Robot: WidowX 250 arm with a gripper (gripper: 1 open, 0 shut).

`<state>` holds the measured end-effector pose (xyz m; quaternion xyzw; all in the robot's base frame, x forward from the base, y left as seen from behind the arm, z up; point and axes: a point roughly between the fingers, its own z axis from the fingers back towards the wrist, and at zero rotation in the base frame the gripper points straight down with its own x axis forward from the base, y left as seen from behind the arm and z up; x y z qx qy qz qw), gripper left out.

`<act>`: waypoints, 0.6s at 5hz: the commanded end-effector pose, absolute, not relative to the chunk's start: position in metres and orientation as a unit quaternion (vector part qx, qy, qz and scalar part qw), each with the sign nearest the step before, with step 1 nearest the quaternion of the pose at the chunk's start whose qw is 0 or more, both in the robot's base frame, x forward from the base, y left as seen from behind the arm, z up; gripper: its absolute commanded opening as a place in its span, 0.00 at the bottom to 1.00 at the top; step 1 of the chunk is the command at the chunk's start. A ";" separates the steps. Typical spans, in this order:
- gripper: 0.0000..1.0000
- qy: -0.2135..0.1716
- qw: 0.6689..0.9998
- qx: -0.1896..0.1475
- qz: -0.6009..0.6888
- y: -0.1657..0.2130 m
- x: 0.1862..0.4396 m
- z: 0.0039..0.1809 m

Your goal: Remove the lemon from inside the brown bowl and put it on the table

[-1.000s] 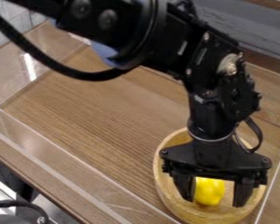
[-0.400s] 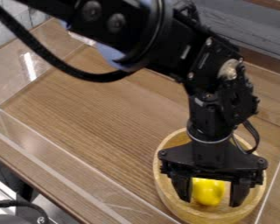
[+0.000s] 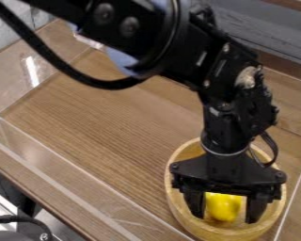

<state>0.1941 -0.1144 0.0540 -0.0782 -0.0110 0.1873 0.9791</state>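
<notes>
Yellow against pale wood, the lemon (image 3: pixel 224 206) is sitting inside the bowl (image 3: pixel 179 184) at the near right corner of the tabletop (image 3: pixel 102 141), with the black gripper (image 3: pixel 225 204) pointing straight down over it. Its fingers (image 3: pixel 190 201) are standing spread wide, one on each side of the fruit, and nothing is being pinched yet; whether their tips are touching the bowl's floor cannot be told from this angle. The step in hand looks to be the grasp itself. Doing it well probably means closing squarely across the lemon's middle, since glossy, rounded skin is likely to squirt out of an off-centre squeeze. A straight lift clear of the thick rim should come before any sideways travel, and the open planks to the left are offering room for the set-down.
</notes>
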 end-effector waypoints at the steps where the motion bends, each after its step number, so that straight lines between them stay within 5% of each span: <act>1: 1.00 -0.028 0.977 -0.089 0.194 -0.116 0.204 0.061; 3: 1.00 -0.028 0.975 -0.090 0.202 -0.116 0.206 0.061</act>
